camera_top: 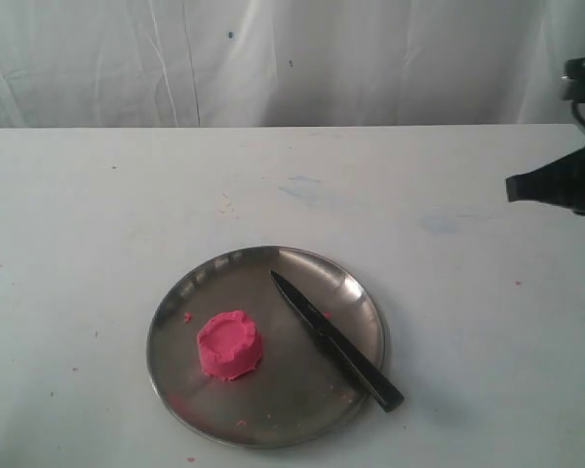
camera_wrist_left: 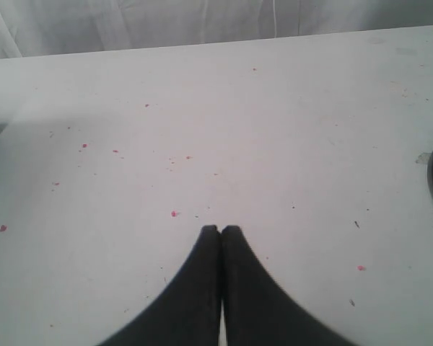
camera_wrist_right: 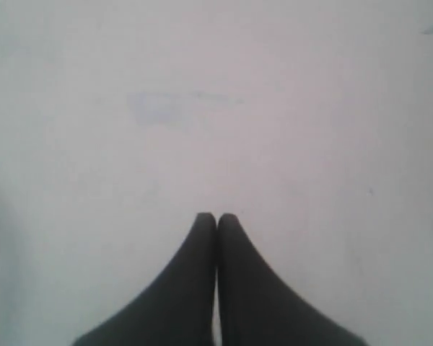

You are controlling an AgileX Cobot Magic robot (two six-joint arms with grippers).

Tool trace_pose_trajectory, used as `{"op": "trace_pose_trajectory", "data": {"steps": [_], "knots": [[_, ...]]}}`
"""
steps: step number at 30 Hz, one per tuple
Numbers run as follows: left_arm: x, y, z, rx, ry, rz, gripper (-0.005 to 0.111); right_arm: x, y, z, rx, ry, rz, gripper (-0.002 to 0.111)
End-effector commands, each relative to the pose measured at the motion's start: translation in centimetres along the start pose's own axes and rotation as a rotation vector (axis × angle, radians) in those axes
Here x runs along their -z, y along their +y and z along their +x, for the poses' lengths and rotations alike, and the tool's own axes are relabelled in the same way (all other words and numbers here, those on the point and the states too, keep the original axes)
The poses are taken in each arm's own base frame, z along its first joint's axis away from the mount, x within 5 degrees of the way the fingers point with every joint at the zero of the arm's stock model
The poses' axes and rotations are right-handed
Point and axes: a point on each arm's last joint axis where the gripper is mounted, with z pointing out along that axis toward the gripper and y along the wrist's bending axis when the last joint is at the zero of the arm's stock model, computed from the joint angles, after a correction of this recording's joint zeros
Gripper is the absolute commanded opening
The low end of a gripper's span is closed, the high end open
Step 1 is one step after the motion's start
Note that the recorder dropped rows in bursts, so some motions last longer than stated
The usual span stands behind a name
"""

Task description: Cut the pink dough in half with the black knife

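The round pink dough lump (camera_top: 230, 344) sits whole on the shiny round steel plate (camera_top: 180, 302), toward 9 o'clock. The slim black knife (camera_top: 333, 338) lies beside it, apart, its handle poking over the rim at 4 o'clock, maybe so it is easy to grab. The left black fingers (camera_wrist_left: 206, 259) and the right black fingers (camera_wrist_right: 200, 249) are pressed together, empty.

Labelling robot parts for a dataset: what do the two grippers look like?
The left gripper and right gripper match: two matte black fingers each, broad at the base, curving to slim rounded tips. No cables or markings show.
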Motion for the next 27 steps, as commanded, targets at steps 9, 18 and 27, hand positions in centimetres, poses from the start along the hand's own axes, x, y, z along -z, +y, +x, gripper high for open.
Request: {"op": "trace_pose_trajectory", "data": {"steps": [9,18,27], "knots": [[0.0,0.0,0.0,0.001,-0.005,0.004,0.000,-1.5,12.3,-0.6,0.441,0.223,-0.314,0.001],[0.0,0.0,0.0,0.001,-0.005,0.004,0.000,-6.1,18.1,3.8,0.640,0.354,-0.415,0.037],[0.0,0.0,0.0,0.001,-0.005,0.004,0.000,-8.1,18.8,5.5,0.582,0.434,-0.435,0.037]]}}
